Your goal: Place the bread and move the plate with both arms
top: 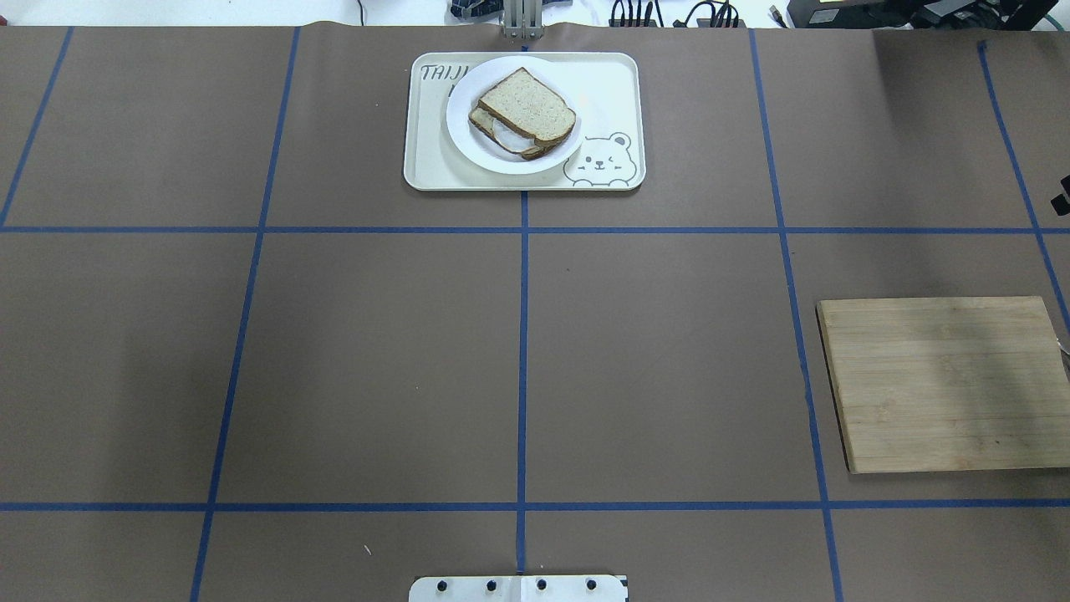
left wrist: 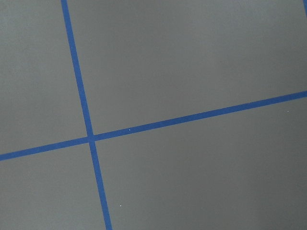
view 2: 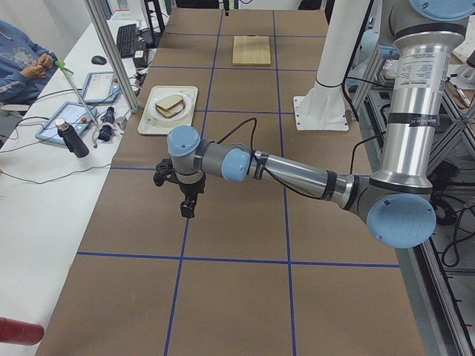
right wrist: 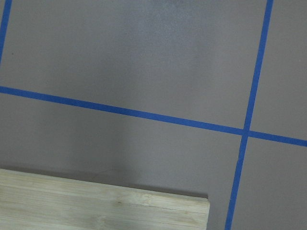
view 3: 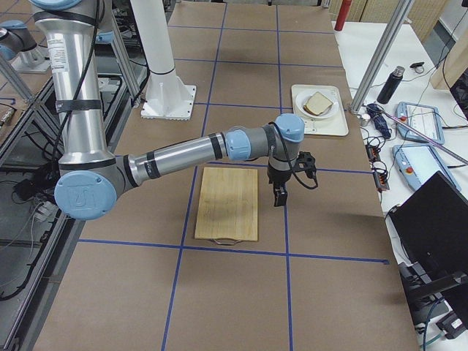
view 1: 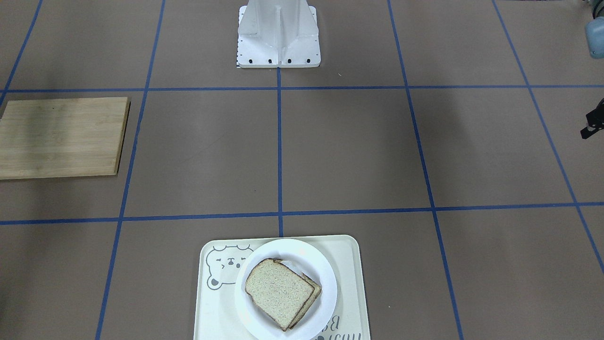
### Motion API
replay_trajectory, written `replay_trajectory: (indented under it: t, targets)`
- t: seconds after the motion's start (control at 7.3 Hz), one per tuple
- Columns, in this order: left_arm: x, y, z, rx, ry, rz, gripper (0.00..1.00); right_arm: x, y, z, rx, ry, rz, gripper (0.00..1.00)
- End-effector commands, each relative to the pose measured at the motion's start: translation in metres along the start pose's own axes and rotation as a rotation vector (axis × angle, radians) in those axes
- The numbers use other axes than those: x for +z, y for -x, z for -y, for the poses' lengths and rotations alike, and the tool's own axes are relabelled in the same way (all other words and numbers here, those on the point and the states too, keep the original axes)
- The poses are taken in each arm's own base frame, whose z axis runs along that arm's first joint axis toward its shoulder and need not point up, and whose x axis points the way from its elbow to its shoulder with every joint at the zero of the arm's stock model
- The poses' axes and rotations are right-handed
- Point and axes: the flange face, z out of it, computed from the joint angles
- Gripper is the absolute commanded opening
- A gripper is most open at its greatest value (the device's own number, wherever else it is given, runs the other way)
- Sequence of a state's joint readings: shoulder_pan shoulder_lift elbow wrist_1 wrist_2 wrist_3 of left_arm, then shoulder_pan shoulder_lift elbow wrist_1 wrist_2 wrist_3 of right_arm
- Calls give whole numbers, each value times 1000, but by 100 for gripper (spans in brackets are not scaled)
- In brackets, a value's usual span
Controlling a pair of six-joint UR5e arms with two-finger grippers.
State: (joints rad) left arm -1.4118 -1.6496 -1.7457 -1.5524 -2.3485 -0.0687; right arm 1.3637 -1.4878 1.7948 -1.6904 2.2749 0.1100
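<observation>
Bread (view 1: 278, 290), pale speckled squarish slice, dark crust, lies atop another slice on round glossy plate (view 1: 326, 277). Left hand (view 2: 188, 210), right hand (view 3: 278, 200) above matte worktop (view 1: 349, 151): both wide open.

Overhead, front views — opposed; plate (view 1: 288, 248) shared

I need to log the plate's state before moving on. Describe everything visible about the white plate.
The plate is round, glossy white, with a wide rim. It lies flat on the cream tray, toward the robot's left side of it, covering part of its lettering. It holds the bread, a plain slice lying askew on a second slice with something white between. Nothing else touches it.
</observation>
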Motion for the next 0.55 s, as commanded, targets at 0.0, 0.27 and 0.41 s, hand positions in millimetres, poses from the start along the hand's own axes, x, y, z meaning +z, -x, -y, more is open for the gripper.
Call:
replay_trajectory:
  t: [0.0, 0.27, 0.41]
  targets:
    - [-1, -1, 2, 13, -4, 1, 98, -1, 1, 1, 0, -2, 0, 100]
    - [1, 4, 3, 56, -61, 9, 98, -2, 1, 1, -1, -3, 0, 100]
    - [0, 3, 3, 61, -67, 7, 98, -2, 2, 2, 0, -5, 1, 100]
